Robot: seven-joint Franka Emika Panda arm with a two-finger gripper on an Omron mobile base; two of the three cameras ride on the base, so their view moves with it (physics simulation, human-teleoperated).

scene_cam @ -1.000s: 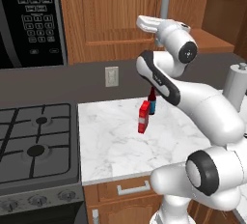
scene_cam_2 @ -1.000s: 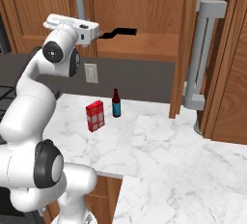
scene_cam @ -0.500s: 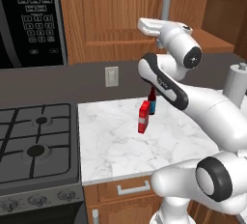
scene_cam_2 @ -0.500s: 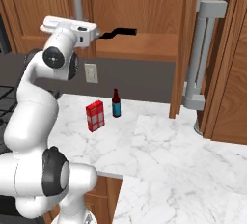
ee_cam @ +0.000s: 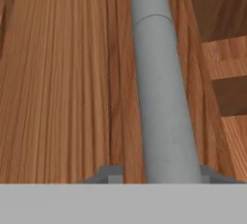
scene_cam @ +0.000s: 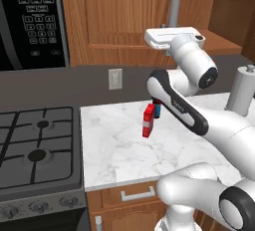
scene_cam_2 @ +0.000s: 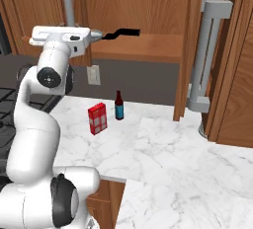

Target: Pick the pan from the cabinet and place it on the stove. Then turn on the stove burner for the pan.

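My gripper [ee_cam: 161,172] is open around the silver bar handle [ee_cam: 161,88] of the brown cabinet [ee_cam: 58,73] door. The bar runs up between the two finger tips. In the right base view the white hand [scene_cam_2: 62,34] is level at the foot of that bar handle [scene_cam_2: 69,1]. The pan's black handle [scene_cam_2: 121,32] sticks out to the right above the open cabinet shelf [scene_cam_2: 148,49]; the pan's bowl is hidden behind the hand. The stove [scene_cam: 35,145] lies low on the left, with its larger stove burner [scene_cam: 37,155] and a row of knobs [scene_cam: 30,207].
A red box [scene_cam_2: 97,118] and a dark bottle [scene_cam_2: 118,105] stand on the marble counter [scene_cam_2: 163,149] below the hand. Another cabinet door stands open at the right with its long bar handle [scene_cam_2: 210,55]. A black microwave [scene_cam: 30,21] hangs above the stove.
The hand and the bar handle between its fingers have shifted slightly sideways and down together. The arm's elbow has swung a little. Nothing on the counter has moved.
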